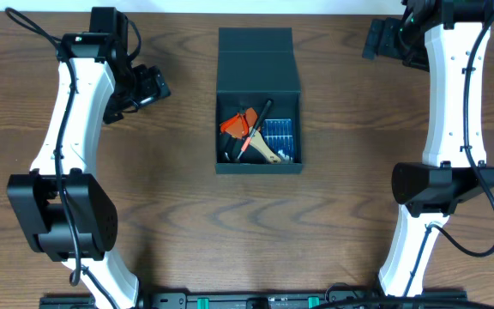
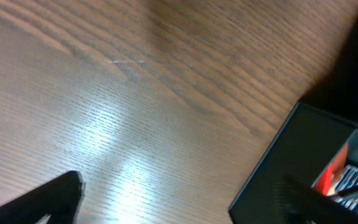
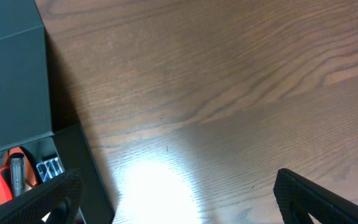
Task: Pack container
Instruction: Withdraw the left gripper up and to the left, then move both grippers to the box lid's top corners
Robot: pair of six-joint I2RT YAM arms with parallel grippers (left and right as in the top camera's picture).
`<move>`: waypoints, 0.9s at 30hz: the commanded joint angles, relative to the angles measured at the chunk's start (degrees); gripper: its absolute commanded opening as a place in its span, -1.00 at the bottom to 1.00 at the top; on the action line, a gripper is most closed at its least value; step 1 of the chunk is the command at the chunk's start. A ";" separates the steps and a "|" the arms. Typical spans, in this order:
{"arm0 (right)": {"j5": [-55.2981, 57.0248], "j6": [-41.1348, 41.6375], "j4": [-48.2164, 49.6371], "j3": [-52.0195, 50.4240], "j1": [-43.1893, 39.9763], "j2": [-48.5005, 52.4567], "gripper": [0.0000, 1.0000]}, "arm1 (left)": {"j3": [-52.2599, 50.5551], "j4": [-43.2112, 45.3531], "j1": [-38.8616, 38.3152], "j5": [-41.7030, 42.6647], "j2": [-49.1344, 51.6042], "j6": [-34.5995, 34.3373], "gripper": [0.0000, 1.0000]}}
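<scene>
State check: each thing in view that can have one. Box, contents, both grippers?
Dark teal-black square cardboard box: lid open, tools inside.
Orange-handled tool: lying in the box.
Blue ribbed case: lying in the box, next to the orange-handled tool.
Left gripper: open, empty, over bare table.
Right gripper: open, empty, over bare table.

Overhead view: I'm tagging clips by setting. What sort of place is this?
Likely a robotics lab bench: a white left arm and right arm stand at a wood-grain table, with a dark container of hand tools between them.
</scene>
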 commanded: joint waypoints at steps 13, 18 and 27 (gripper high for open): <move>0.00 -1.11 -0.70 0.76 0.00 -0.22 -0.12 | 0.85 -0.33 0.22 0.74 -1.53 0.20 -0.88; -4.09 -7.15 1.53 0.76 0.48 -0.22 -0.97 | 0.85 3.67 0.20 2.60 -1.53 4.37 -0.89; -17.81 -18.45 13.18 -0.02 0.87 0.37 -0.98 | 0.72 17.88 0.20 25.51 -1.33 18.56 -0.89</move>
